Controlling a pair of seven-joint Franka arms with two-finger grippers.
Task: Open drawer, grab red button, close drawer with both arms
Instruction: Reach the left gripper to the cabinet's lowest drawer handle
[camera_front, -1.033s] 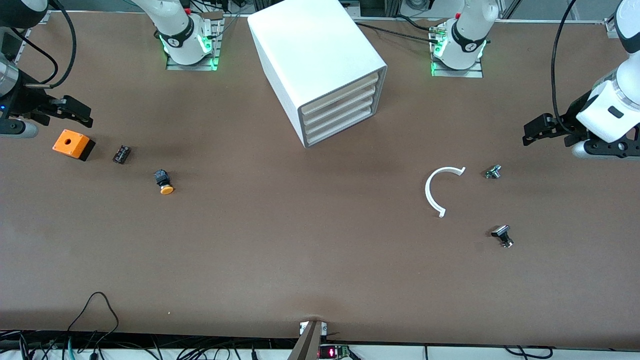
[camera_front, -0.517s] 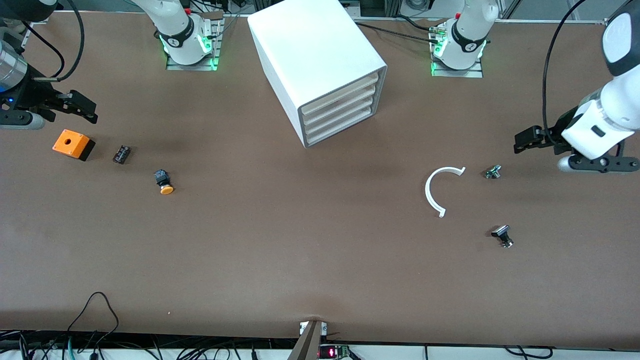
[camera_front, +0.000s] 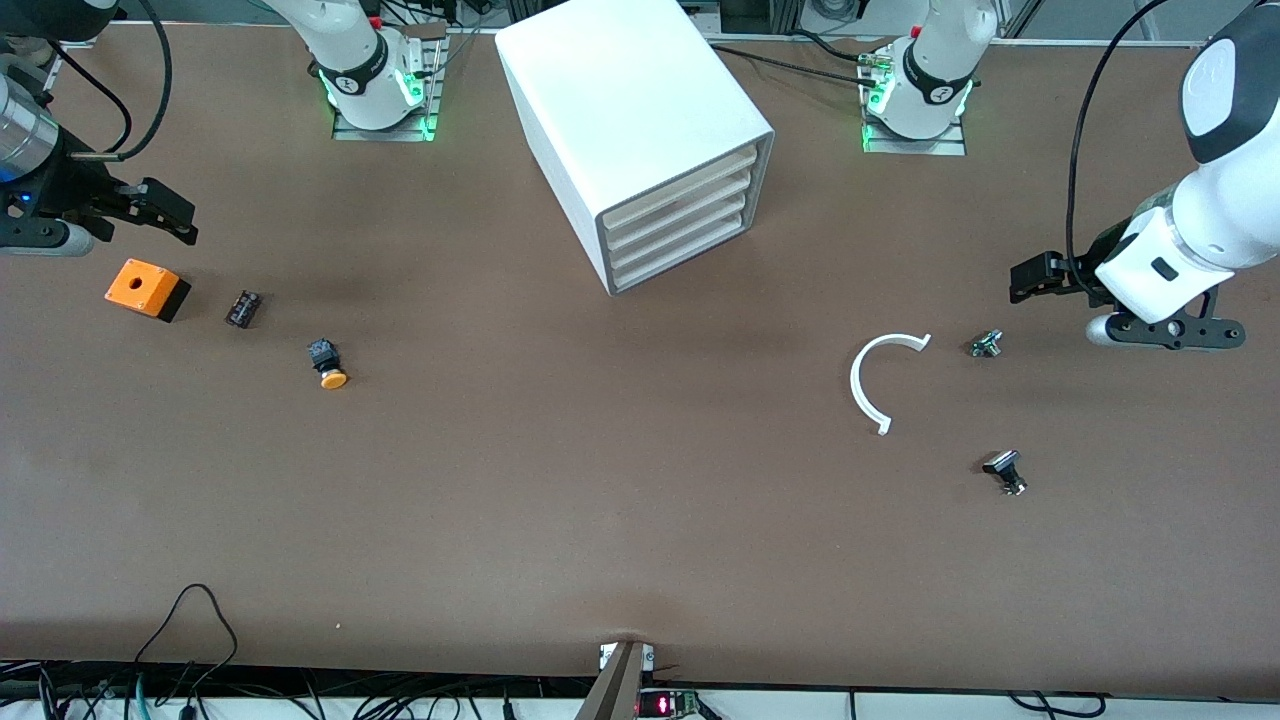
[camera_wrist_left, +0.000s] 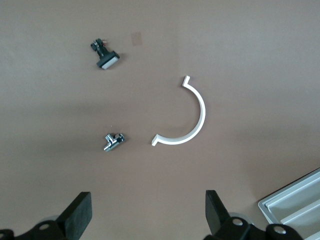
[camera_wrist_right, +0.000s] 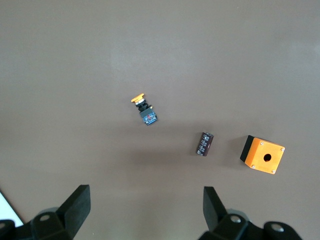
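The big white cabinet (camera_front: 640, 130) stands on the brown counter (camera_front: 600, 500) between the two arm bases, and its four cream-white fronts are turned toward the front camera and a little toward the left arm's end. All four fronts sit flush, so the drawer (camera_front: 680, 215) is shut. A corner of the cabinet also shows at the edge of the left wrist view (camera_wrist_left: 295, 202). No button with a red cap shows in any view.

The left gripper (camera_front: 1030, 278) hangs in the air at the left arm's end of the counter, above the bare surface near a small metal part (camera_front: 986, 344). Its fingers (camera_wrist_left: 77, 215) are spread wide apart and hold nothing. Below it lie the small metal part, a white half-ring (camera_front: 880, 380) beside that part toward the middle of the counter, and a small black-and-silver piece (camera_front: 1005, 472) nearer to the front camera than both.

The right gripper (camera_front: 165, 212) hangs at the right arm's end, above the counter close to the orange box with a hole (camera_front: 146, 289) — its fingers (camera_wrist_right: 75, 207) are also wide apart and empty. Beside the orange box lies a small dark block (camera_front: 243, 308), and farther toward the middle lies the button with an orange-yellow cap (camera_front: 328, 364), resting on its side.
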